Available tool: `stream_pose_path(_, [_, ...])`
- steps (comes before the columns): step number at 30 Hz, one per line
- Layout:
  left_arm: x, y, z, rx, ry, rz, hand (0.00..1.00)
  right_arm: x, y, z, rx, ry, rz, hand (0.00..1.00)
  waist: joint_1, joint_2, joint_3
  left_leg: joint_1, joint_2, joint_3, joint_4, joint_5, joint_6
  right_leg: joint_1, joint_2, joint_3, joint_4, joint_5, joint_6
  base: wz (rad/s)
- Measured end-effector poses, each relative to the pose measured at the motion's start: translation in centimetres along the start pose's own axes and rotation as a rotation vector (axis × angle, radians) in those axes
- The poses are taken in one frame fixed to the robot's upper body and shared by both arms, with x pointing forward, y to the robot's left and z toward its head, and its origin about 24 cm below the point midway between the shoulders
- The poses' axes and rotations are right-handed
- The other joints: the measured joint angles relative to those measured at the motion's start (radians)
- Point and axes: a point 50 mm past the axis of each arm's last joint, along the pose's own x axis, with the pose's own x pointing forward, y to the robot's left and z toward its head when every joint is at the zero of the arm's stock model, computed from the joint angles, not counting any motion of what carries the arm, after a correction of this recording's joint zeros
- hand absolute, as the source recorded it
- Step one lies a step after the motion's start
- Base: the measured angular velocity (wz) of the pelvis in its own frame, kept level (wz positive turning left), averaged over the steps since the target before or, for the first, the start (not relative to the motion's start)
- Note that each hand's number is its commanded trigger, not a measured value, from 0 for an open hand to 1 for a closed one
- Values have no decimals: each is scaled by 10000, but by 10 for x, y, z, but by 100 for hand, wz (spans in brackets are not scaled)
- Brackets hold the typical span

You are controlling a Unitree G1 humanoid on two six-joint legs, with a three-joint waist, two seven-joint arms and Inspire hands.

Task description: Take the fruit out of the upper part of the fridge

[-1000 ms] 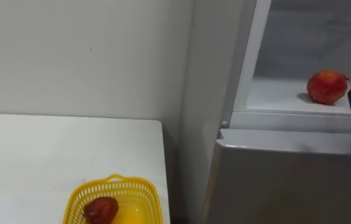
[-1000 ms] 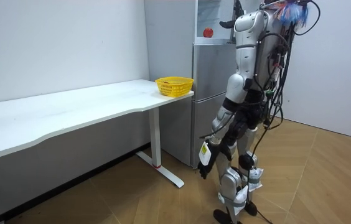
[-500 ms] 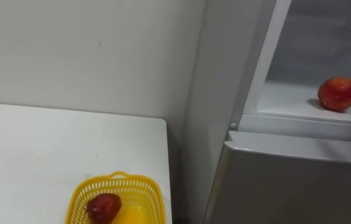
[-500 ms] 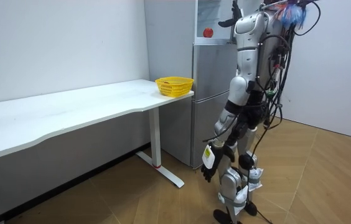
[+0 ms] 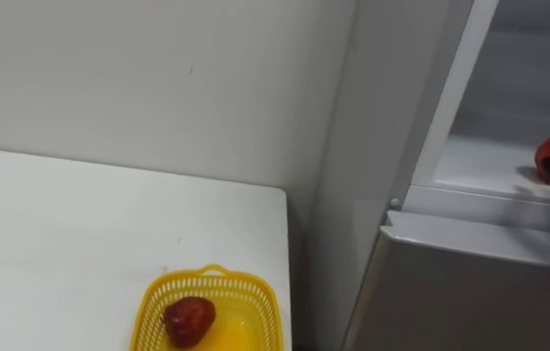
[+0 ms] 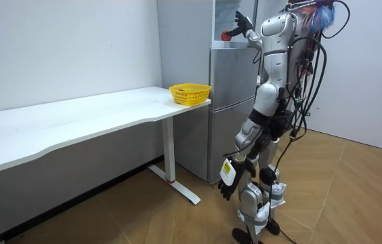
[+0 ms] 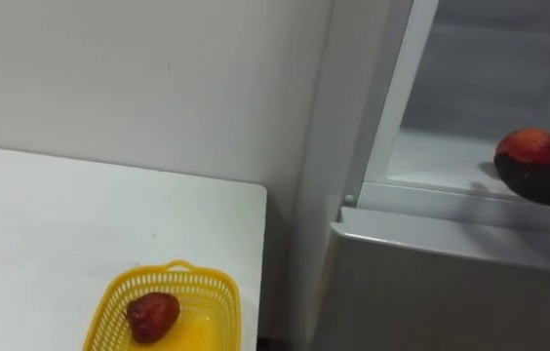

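1. Right hand (image 7: 548, 185) is raised into the fridge's upper compartment. It lies low against the front of the red fruit (image 7: 530, 144), touching it. In the room view its fingers are spread and straight, not wrapped round the fruit.
2. Left hand (image 6: 227, 184) hangs down by the robot's leg in the room view. It is too small there to tell whether it is wide or narrow.
3. Grey fridge (image 7: 431, 283): the lower door is shut and the upper compartment stands open, with a white shelf (image 7: 431, 161) inside. The robot stands upright right in front of it, just past the end of the table.
4. White table (image 7: 51, 234) runs along the wall, and its end sits just beside the fridge's side.
5. Yellow basket (image 7: 212, 285) stands on the table at the end nearest the fridge.
6. The red fruit, the thing to be fetched, rests on the white shelf of the upper compartment, near the front edge, with the right hand against it.
7. Dark red fruit (image 7: 152, 316) lies in the basket on its left side. Something yellow-orange (image 7: 192, 336) lies just beside it, and what it is cannot be told.
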Motion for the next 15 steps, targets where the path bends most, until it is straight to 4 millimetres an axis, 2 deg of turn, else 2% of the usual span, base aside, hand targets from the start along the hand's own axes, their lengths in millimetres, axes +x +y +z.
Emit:
stream_pose_path(9, [-2, 6, -1, -359, -50, 268, 0, 9, 7, -10, 462, 868, 251, 0, -33, 51, 12, -116, -19, -157, 75, -1, 1, -33, -44, -311, 15, 3, 1, 6])
stream_pose_path(13, [-2, 4, -5, -378, 21, 236, 0, 16, 4, -15, 239, 1134, 214, 0, -20, 200, -42, -115, -29, -122, 66, 1, 2, -9, -38, -316, 13, 3, 1, 0])
stream_pose_path(15, [-3, 3, -7, -386, 71, 204, 0, 18, 4, -18, 192, 1314, 115, 0, -6, 237, -41, -82, -28, -116, 55, 4, 1, 10, -32, -304, 13, 3, 1, 0])
